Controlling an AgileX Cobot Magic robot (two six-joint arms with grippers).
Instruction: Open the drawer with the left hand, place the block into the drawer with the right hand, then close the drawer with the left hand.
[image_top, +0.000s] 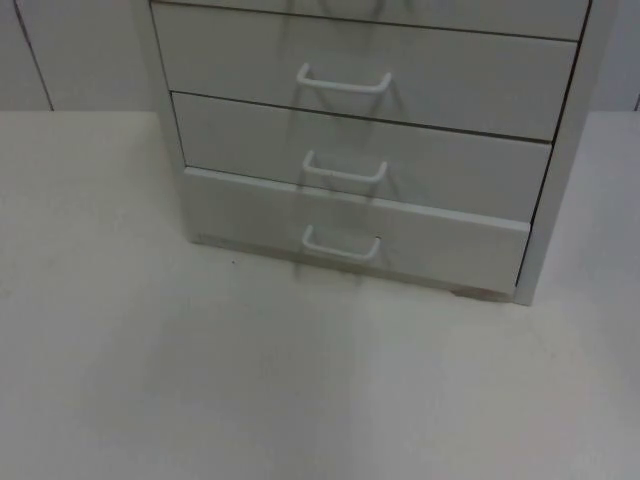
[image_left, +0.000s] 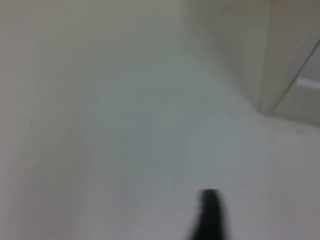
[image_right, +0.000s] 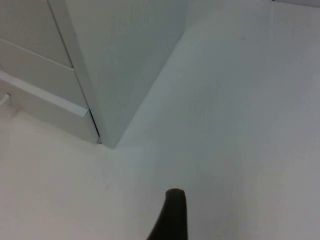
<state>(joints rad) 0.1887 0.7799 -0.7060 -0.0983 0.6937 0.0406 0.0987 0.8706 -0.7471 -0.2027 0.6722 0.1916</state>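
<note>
Bottom drawer of a white cabinet at the back of the table, just right of centre in the top view. Its front stands a little proud of the drawer above, more so at its left end, so slightly pulled out. Long axis runs across the table, left to right, skewed a bit; front faces the near edge. White loop handle at mid-front, lying along the same axis. Three more drawers above, the lower two each with a like handle, fronts flush.

Left gripper: one black fingertip over bare table, cabinet's left front corner ahead and well apart. Can't tell if the pincer is apart or together.

Right gripper: one black fingertip over bare table, near the cabinet's right front corner. Pincer state can't be told either.
</note>
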